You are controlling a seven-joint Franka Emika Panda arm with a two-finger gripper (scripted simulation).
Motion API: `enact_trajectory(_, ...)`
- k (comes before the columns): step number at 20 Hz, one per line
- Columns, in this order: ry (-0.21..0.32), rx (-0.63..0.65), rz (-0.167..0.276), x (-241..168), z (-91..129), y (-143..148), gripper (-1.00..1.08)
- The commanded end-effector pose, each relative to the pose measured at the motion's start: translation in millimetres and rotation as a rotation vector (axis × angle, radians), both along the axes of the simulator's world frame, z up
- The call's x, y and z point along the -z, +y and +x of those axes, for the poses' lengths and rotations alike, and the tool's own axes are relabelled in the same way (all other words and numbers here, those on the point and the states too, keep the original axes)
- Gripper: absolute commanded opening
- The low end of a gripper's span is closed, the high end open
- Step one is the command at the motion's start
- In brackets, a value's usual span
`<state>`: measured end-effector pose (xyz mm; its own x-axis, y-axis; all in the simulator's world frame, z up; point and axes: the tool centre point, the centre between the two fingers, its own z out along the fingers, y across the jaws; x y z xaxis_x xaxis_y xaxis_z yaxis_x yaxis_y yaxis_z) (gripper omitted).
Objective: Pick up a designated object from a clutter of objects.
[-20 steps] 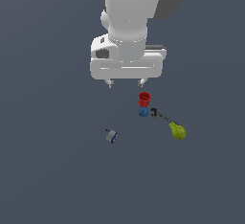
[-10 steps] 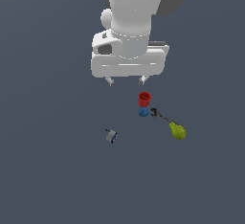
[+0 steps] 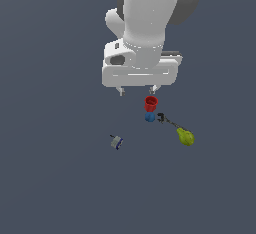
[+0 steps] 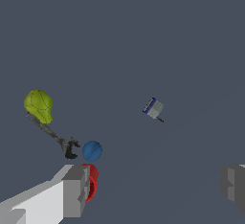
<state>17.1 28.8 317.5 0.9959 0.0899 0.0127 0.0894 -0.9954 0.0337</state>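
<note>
The yellow-green pear [image 3: 185, 136] [image 4: 38, 105] lies on the grey floor at the exterior view's right, its narrow end touching a thin dark long-handled tool [image 3: 167, 121] [image 4: 55, 137]. At the tool's other end sit a small blue ball [image 3: 149, 117] [image 4: 92, 151] and a red cup [image 3: 151, 103] [image 4: 90, 181]. A small grey-blue piece [image 3: 116, 142] [image 4: 153, 108] lies apart from them. My gripper [image 3: 137, 90] [image 4: 155, 187] hangs open and empty above the floor, just beside the red cup. The pear is well away from its fingers [image 4: 74, 191].
The white arm and hand body [image 3: 140, 70] fill the upper middle of the exterior view. In the wrist view, one finger partly covers the red cup. Flat dark grey floor [image 3: 60, 178] surrounds the objects.
The arm and gripper have shifted slightly toward the exterior view's right and a little lower. The objects lie where they were.
</note>
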Motion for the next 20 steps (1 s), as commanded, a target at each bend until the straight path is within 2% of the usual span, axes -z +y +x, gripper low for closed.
enact_trajectory(1, 0.001, 0.003, -0.002, 10.2, 5.3, 11.2, 1.00)
enact_trajectory(7, 0.001, 0.015, -0.004, 48.3, 21.5, 53.0, 1.00)
enact_trajectory(12, 0.001, 0.029, -0.002, 95.9, 32.4, 105.4, 1.00)
enact_trajectory(20, 0.006, 0.052, 0.015, 174.8, 30.0, 190.3, 1.00)
